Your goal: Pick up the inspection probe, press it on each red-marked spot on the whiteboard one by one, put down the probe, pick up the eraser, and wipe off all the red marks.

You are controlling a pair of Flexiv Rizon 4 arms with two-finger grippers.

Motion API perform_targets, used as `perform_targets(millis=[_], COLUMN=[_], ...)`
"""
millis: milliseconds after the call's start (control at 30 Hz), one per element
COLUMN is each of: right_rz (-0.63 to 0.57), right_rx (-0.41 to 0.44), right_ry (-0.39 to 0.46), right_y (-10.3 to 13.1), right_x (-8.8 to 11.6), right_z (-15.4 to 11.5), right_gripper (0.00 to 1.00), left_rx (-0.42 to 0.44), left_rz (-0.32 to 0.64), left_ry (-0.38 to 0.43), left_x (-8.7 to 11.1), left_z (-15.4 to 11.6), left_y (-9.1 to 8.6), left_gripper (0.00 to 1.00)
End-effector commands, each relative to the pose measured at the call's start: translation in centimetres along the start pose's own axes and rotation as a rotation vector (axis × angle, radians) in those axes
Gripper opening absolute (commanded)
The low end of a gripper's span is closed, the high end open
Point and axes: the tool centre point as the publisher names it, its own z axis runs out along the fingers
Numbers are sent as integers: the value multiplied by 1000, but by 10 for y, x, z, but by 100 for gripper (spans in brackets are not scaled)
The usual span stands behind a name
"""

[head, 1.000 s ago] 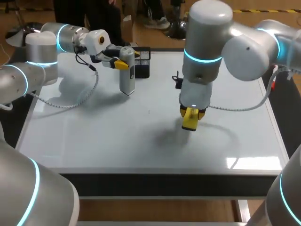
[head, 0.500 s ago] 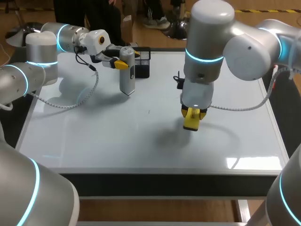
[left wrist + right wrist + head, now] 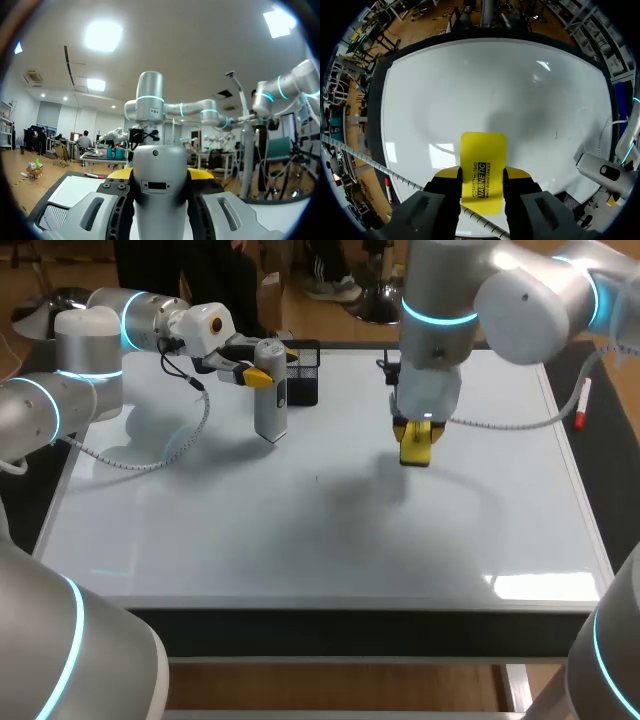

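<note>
While I am watching from above, my right pincer [image 3: 415, 437] is clamping the yellow eraser [image 3: 416, 453] from both sides over the whiteboard [image 3: 300, 540], at about three o'clock from its middle. Farther off at eleven o'clock, my left pincer [image 3: 262, 373] is gripping the grey probe [image 3: 269, 405] upright, just beside a black mesh basket [image 3: 305, 375].

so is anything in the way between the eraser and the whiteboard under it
Nothing visible does. The right gripper holds the yellow eraser over bare whiteboard, only its shadow beneath. The probe in the left gripper and the black mesh basket stand well off to one side. No red marks show on the board.
</note>
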Motion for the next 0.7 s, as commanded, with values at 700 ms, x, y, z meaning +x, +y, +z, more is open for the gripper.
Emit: perform_targets(millis=[700], right_rz=[-118], right_rx=[-54], right_ry=[-2], right_y=[-124], right_x=[-45], right_z=[28], right_gripper=[0], left_rx=[-2], left_rz=[-1], left_ry=[3], left_x=[0], left_z=[0], left_y=[-2], left_gripper=[0])
